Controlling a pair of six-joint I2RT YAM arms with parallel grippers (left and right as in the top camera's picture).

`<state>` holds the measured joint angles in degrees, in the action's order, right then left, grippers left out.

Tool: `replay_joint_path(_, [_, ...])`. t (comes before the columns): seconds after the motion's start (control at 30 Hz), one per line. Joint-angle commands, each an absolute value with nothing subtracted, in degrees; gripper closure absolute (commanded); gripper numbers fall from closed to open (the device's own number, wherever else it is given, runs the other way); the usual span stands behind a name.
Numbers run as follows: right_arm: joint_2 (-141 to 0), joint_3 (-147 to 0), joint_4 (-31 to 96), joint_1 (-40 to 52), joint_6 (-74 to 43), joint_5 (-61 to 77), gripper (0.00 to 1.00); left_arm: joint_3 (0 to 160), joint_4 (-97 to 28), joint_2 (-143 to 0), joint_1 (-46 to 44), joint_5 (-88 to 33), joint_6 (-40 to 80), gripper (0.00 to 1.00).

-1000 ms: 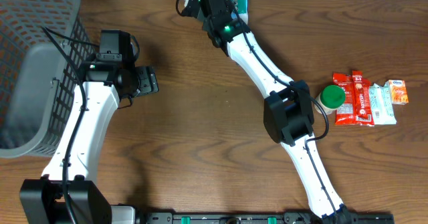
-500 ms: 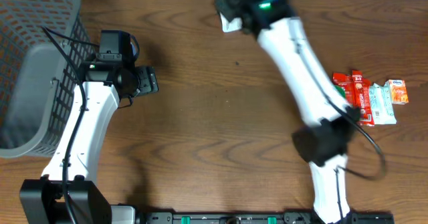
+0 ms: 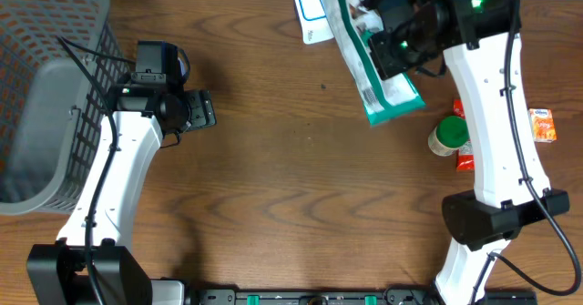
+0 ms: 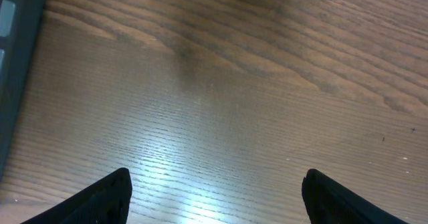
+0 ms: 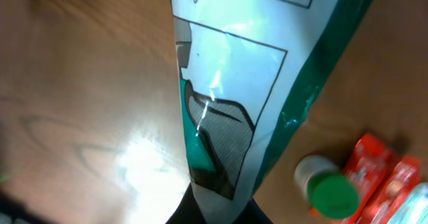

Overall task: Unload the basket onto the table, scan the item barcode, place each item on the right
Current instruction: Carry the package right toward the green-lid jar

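The item is a green and white plastic bag (image 3: 375,64), held up above the table at the back right and tilted. My right gripper (image 3: 398,30) is shut on one end of it. In the right wrist view the bag (image 5: 234,83) fills the middle, with my right gripper (image 5: 217,214) pinching its lower tip. I can make out a barcode on the faces that show. Over bare wood at the left, my left gripper (image 3: 202,111) stands open, and nothing lies between its fingers (image 4: 107,197).
A grey basket (image 3: 46,96) stands at the far left. A green-capped bottle (image 3: 448,137) stands under the right arm, beside red packets (image 5: 374,177) and a small orange carton (image 3: 543,125) at the right edge.
The right arm has swung from the back middle over to the right, carrying the bag up and out over the table. The left arm has not moved.
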<state>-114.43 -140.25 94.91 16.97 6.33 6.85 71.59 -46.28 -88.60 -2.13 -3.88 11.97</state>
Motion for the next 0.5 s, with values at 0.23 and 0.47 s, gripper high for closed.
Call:
replay_joint_path(0.23, [-114.48,-139.0,97.32,13.1,4.29,8.6,0.99,71.79,-46.44,-87.99,-1.93,-3.18,11.86,0.18])
replay_joint_path(0.47, [-114.48,-138.93,97.3,8.4,4.29,7.49,0.99,71.79,-46.44,-87.99,-1.93,-3.18,11.86,0.18])
